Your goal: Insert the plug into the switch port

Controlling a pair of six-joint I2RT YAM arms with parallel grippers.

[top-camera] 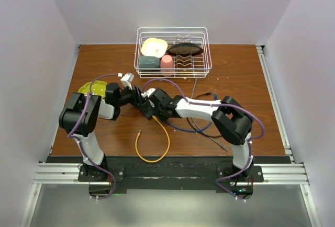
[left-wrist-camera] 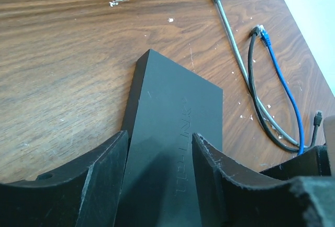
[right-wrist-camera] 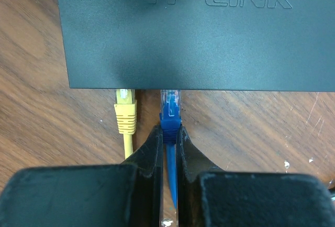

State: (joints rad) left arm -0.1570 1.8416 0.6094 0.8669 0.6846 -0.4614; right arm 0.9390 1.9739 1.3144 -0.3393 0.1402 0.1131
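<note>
Right wrist: right gripper clamped on blue plug at its boot, tip at switch box edge beside yellow plug; likely light, stiff, brittle clip, so boot hold suits; left gripper straddles the box, grip can't tell.

Dark box, looped yellow cable near it, wire rack behind

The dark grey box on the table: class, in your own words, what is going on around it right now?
The left gripper has its fingers either side of the dark grey box, seemingly steadying it; a firm clamp can't be confirmed. The right gripper is shut on a blue plug whose tip meets the box's narrow edge, beside a yellow plug already there. Whether the blue one is fully in is unclear.
</note>
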